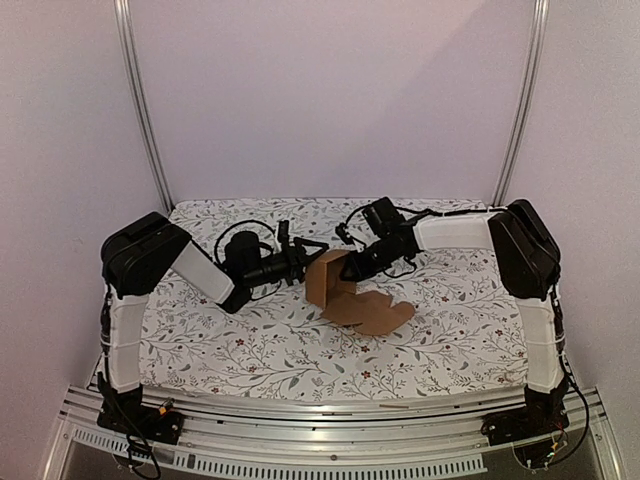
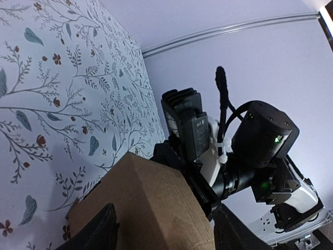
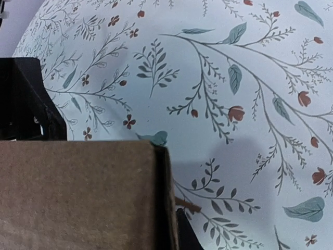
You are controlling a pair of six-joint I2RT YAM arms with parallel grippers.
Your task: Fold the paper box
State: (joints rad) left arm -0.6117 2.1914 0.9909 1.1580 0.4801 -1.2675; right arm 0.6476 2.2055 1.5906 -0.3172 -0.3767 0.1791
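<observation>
Support: table with a white cover, printed with leafy sprigs and small red flowers. Directly on it, near centre, lies the paper box — several panels raised, rounded flaps flat toward the near edge.

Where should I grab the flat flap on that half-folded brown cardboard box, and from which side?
On the brown cardboard box, probably pinch the flat flap by its rounded outer edge, coming from the near right: it juts away from the raised panels with flowery tablecloth showing around it.

The box is matt brown cardboard, the table cover looks like smooth matt printed cloth, and the rails are ribbed silvery metal.
</observation>
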